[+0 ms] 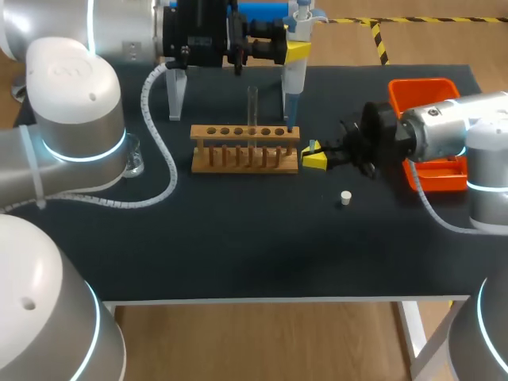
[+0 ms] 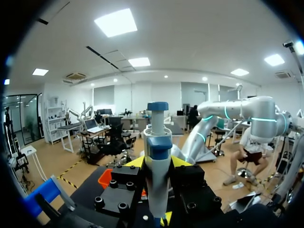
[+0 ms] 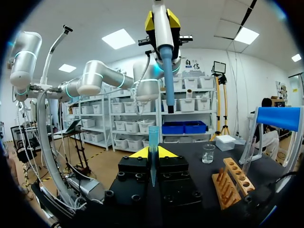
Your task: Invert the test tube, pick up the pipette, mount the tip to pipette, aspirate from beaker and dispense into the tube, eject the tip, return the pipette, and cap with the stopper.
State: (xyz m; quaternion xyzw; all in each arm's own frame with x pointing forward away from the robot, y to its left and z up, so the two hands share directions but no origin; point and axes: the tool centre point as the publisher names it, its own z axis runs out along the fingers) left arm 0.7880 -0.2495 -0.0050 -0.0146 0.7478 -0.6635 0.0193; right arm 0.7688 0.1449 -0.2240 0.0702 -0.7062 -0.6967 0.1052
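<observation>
Nearest me lies the white stopper [image 1: 344, 198]. Just beyond it, my right gripper [image 1: 314, 155] clamps the blue tip [image 3: 153, 142], right of the rack [image 1: 244, 148]. My left gripper [image 1: 297, 49] grips the pipette [image 1: 293, 87] upright over the rack's right end.

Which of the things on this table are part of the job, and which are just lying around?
Job: pipette, pipette tip, test tube, beaker, stopper.
Not named in the task: wooden rack holding the tube, orange tray.

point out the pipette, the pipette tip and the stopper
pipette [image 1: 294, 79], head view, its white body
pipette tip [image 3: 153, 142], right wrist view, its blue upper shaft
stopper [image 1: 345, 198], head view, its top
</observation>
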